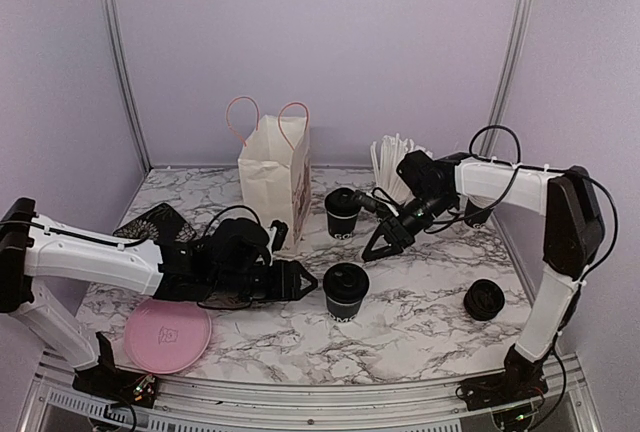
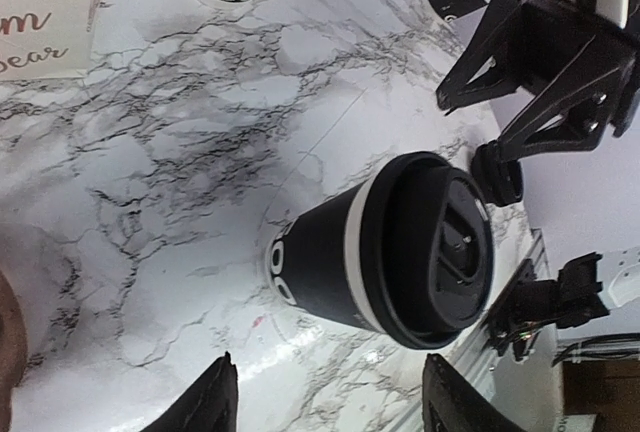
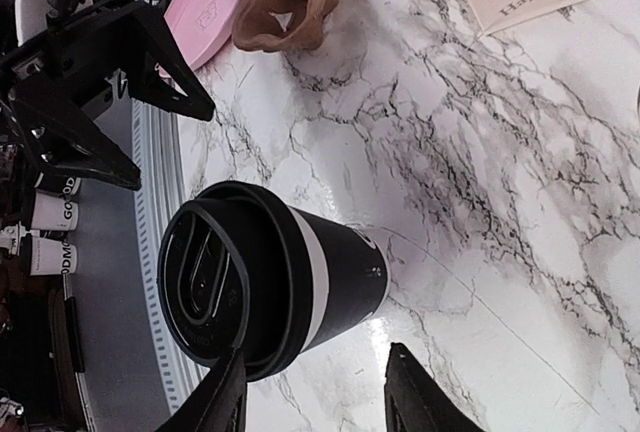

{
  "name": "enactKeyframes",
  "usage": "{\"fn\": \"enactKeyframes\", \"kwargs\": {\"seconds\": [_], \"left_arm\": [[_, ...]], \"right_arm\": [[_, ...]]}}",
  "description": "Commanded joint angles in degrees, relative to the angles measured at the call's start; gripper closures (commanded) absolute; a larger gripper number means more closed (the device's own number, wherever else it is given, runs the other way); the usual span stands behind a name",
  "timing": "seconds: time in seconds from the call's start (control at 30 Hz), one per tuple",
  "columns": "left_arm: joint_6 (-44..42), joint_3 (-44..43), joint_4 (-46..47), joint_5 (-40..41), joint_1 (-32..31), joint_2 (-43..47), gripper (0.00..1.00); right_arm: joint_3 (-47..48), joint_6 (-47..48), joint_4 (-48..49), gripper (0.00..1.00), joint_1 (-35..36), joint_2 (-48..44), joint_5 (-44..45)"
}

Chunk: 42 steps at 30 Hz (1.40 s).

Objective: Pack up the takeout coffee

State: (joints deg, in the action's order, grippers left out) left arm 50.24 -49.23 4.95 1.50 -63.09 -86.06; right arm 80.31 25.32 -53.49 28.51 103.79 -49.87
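Left claw (image 1: 310, 282) gapes empty mid-frame, beside the upright takeout coffee (image 1: 345, 289) (lid on); right claw (image 1: 373, 249), likewise parted and empty, sits just upper right of it.

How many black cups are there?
4: lidded cup mid-table; second cup by the paper bag; straw cup at the back; fourth cup partly hidden behind the right arm, possibly a nested stack.

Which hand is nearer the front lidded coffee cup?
Left, narrowly. The left hand sits just left of the lidded cup, tips almost at its side; the right hand hangs behind and right of it, slightly farther.
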Motion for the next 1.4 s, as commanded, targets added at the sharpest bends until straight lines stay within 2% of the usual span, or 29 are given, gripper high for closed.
{"fn": "enactKeyframes", "kwargs": {"seconds": [0.0,0.2,0.43,0.97,1.37], "left_arm": [[3.86,-0.08,9.75,-4.13,0.25,-1.53,0.38],[4.01,0.01,11.60,-3.72,1.30,-2.99,0.42],[3.33,-0.22,12.41,-4.10,3.21,-4.65,0.55],[2.93,-2.36,13.85,-7.86,3.43,-9.09,0.62],[3.40,-2.07,14.03,-9.22,3.59,-11.39,0.67]], "right_arm": [[-2.57,-0.13,-0.79,0.54,0.67,-1.67,-0.32],[-5.11,-1.15,0.79,0.54,0.69,-2.62,-1.16],[-6.48,-1.24,0.81,0.56,0.67,-2.47,-3.35],[-7.06,-0.62,-0.05,0.57,0.75,-1.22,-5.50],[-7.64,-1.32,0.89,0.67,2.25,0.93,-4.45]]}}
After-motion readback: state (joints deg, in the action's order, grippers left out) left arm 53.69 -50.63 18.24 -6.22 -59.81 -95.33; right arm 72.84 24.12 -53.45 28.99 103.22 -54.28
